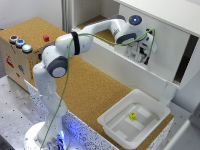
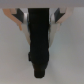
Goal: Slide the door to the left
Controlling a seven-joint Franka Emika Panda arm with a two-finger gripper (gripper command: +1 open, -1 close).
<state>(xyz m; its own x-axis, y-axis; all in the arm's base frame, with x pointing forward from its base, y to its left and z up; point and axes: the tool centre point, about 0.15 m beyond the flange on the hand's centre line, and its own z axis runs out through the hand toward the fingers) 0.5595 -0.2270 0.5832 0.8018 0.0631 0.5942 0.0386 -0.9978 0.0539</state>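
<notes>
The door is a large flat white panel on the cabinet front at the back right of the exterior view. My gripper is pressed up against its face. In the wrist view the door fills the background and its slim black handle runs between my fingers. My gripper is closed around the handle, with one finger tight against each side. In the exterior view my hand hides the handle.
A dark gap shows at the door's right edge. A white plastic bin holding a small yellow object stands on the cork tabletop below the door. A wooden box with buttons stands at the exterior view's left.
</notes>
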